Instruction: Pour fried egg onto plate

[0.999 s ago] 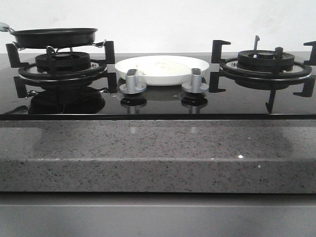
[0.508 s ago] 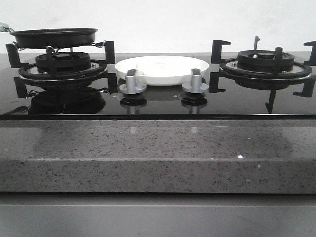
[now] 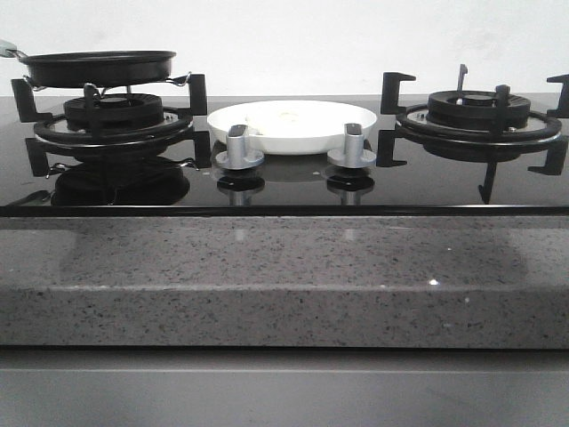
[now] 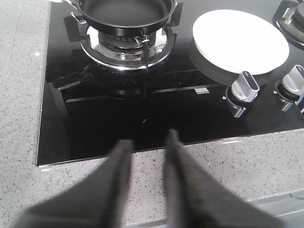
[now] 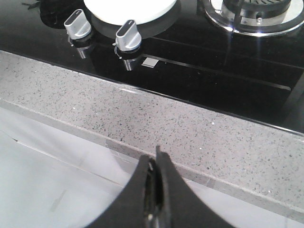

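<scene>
The white plate sits on the black glass hob between the two burners, behind the two knobs. The fried egg lies flat in it, pale cream with a faint yellow centre. In the left wrist view the plate is overexposed and the egg cannot be made out. The black frying pan rests empty on the left burner; it also shows in the left wrist view. My left gripper is open and empty over the hob's front edge. My right gripper is shut and empty, over the counter's front edge.
Two grey knobs stand in front of the plate. The right burner has a bare black grate. The speckled grey stone counter runs along the front.
</scene>
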Controlling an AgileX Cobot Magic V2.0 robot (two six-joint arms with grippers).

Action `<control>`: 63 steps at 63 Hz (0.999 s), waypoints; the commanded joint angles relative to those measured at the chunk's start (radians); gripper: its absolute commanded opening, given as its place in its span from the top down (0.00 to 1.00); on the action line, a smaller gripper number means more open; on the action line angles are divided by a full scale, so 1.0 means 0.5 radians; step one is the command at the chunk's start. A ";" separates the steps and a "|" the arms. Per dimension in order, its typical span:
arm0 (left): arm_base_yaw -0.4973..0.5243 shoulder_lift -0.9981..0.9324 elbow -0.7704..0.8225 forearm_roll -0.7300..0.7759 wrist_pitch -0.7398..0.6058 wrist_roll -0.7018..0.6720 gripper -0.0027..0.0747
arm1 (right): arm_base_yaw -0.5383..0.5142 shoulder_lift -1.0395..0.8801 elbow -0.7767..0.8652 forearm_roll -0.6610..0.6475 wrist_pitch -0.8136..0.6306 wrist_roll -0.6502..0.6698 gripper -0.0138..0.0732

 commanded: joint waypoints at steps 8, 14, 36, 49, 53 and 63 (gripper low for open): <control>-0.021 0.008 -0.049 -0.025 -0.141 -0.013 0.99 | 0.002 0.012 -0.044 0.010 -0.135 -0.018 0.98; -0.021 0.008 -0.049 -0.025 -0.141 -0.013 0.99 | 0.002 0.012 -0.044 0.012 -0.131 -0.018 0.98; -0.021 0.008 -0.049 -0.025 -0.141 -0.013 0.99 | 0.002 0.012 -0.044 0.012 -0.131 -0.018 0.98; 0.071 -0.156 0.153 0.078 -0.359 -0.013 0.99 | 0.002 0.012 -0.044 0.012 -0.129 -0.018 0.98; 0.144 -0.295 0.304 0.068 -0.489 -0.013 0.99 | 0.002 0.012 -0.044 0.012 -0.129 -0.018 0.98; 0.319 -0.646 0.712 0.064 -0.836 -0.013 0.99 | 0.002 0.012 -0.044 0.012 -0.129 -0.018 0.98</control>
